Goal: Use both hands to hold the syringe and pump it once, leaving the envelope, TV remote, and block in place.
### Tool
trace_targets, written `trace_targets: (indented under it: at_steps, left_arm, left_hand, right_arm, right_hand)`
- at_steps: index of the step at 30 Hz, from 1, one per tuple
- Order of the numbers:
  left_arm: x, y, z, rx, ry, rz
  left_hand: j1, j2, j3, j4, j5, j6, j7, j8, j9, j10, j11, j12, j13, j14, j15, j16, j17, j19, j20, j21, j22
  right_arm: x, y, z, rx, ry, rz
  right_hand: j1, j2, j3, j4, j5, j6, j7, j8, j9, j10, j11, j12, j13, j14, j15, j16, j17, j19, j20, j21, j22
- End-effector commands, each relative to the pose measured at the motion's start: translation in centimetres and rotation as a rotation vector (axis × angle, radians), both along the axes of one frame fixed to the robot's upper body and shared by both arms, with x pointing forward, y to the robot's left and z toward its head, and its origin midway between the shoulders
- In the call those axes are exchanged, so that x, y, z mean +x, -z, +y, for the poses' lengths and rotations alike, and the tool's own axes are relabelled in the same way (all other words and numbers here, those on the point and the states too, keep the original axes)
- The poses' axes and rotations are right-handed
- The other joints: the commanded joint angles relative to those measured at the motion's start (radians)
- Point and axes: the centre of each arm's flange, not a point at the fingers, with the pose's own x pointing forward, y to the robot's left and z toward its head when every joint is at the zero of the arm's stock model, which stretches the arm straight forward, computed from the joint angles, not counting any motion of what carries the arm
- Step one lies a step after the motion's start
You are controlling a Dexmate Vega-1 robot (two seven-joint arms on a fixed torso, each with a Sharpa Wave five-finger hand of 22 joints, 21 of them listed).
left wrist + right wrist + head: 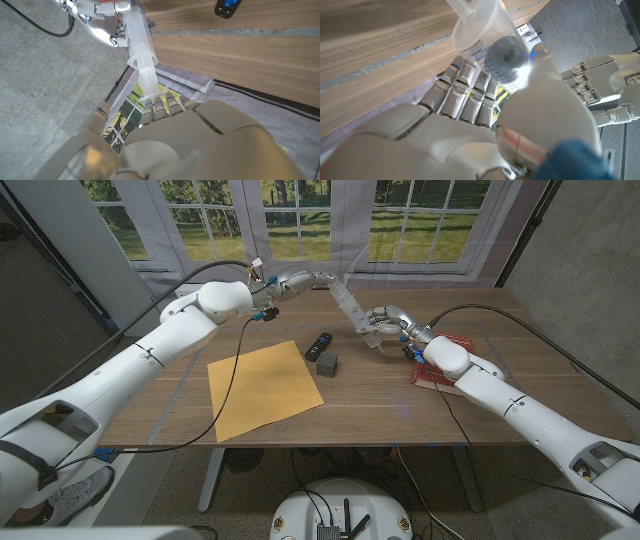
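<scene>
A clear syringe (350,305) hangs tilted in the air over the table's far middle. My left hand (298,281) is open at its plunger end, and my right hand (387,321) grips the barrel. In the left wrist view the plunger (146,87) runs from my left hand (190,145) up into the barrel (135,30), with the right hand (100,22) beyond it. The right wrist view has my right hand (470,120) wrapped around the barrel (485,30), marked 50. A yellow envelope (262,387), a black TV remote (318,344) and a dark block (327,364) lie on the table.
A red flat object (447,358) lies on the wooden table (380,405) under my right forearm. A black cable hangs from the left arm across the envelope's left side. Windows stand behind the table's far edge.
</scene>
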Motion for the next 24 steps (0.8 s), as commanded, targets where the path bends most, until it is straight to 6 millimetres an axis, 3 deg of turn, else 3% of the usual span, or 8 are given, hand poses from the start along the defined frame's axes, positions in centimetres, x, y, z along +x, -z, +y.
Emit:
trace_targets:
  at_steps: [1,24]
  left_arm:
    - [0.39,0.17,-0.12,0.000,0.000,0.010]
    - [0.78,0.82,-0.82,-0.002,0.008,0.022]
  left_hand:
    - [-0.008,0.063,0.003,0.009,0.002,0.026,0.018,0.002,0.003,0.006,0.002,0.001,0.002,0.006,-0.060,0.000,0.003,0.003,-0.034,0.009,0.003]
    - [-0.011,0.065,0.004,0.017,0.002,0.026,0.018,0.000,0.003,0.007,0.004,-0.001,0.002,0.008,-0.057,-0.002,0.003,0.008,-0.034,0.010,0.003]
  right_arm:
    - [0.05,-0.51,0.19,0.001,0.004,-0.005]
    - [-0.14,-1.02,0.08,0.001,0.003,-0.012]
  right_hand:
    - [0.188,0.182,0.002,0.000,0.003,0.111,-0.102,-0.001,0.001,0.037,-0.029,0.001,0.002,0.011,-0.102,-0.007,0.005,0.002,-0.046,0.003,0.003]
    - [0.187,0.184,0.001,0.002,0.003,0.115,-0.103,-0.007,0.002,0.041,-0.029,0.001,0.005,0.017,-0.101,-0.014,0.013,0.001,-0.041,0.002,0.003]
